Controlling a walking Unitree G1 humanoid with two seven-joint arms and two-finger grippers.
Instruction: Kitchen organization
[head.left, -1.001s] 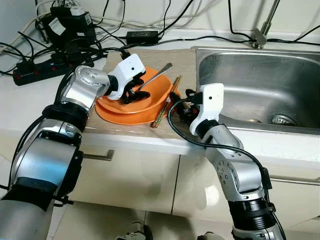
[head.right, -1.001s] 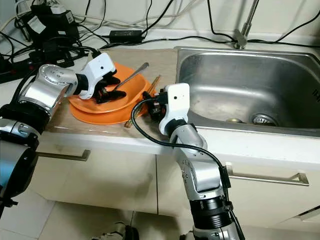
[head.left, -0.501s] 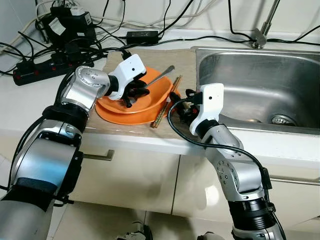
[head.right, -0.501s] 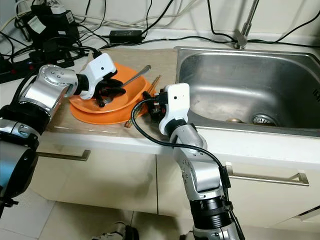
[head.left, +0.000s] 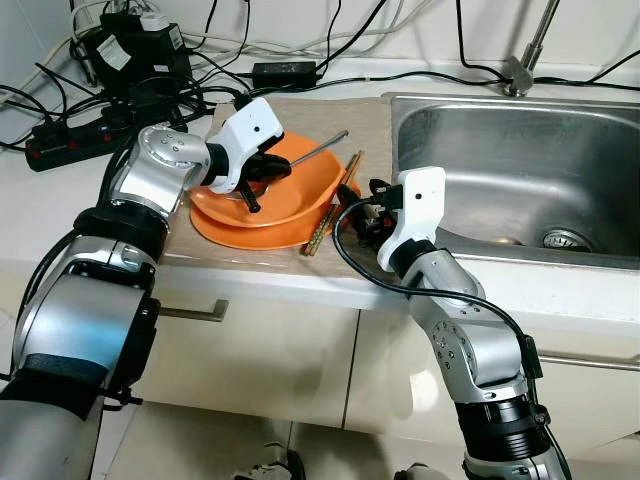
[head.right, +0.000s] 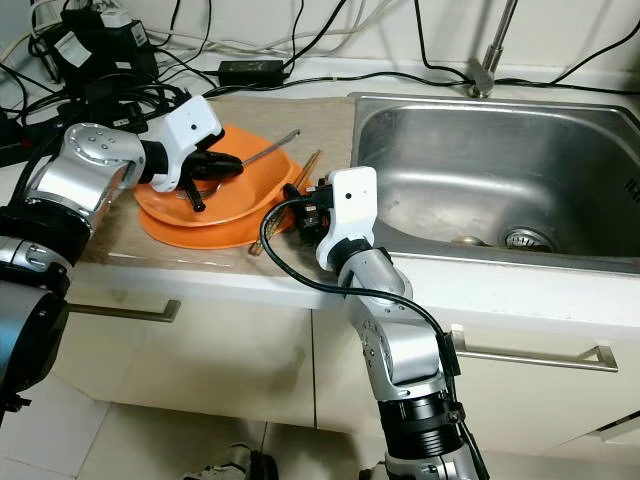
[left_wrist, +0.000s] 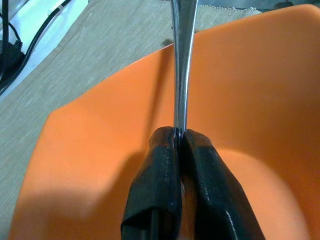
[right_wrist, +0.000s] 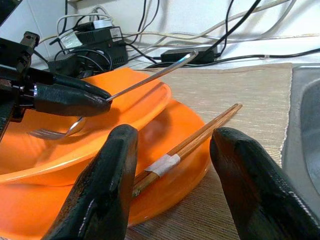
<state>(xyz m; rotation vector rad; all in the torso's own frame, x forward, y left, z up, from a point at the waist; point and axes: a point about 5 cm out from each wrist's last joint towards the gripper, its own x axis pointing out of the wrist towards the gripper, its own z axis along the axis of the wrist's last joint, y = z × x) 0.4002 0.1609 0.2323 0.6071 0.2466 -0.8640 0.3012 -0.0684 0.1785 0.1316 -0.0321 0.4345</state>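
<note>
Orange, smooth and glossy, the upper plate (head.left: 290, 190) sits stacked on a second orange plate (head.left: 240, 232) on my woven beige mat (head.left: 372, 125). My left gripper (left_wrist: 179, 137) is pinched tight on a steel fork (right_wrist: 75, 126), handle pointing toward 1 o'clock. My right gripper (right_wrist: 172, 140) stands wide apart facing taped wooden chopsticks (right_wrist: 190, 145) leaning on the lower rim; their far ends are in plain view.

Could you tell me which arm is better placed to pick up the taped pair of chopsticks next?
The right. The right gripper is open and faces the chopsticks leaning on the orange plate rim between its fingers. The left gripper is shut on the fork, so it is occupied.
</note>
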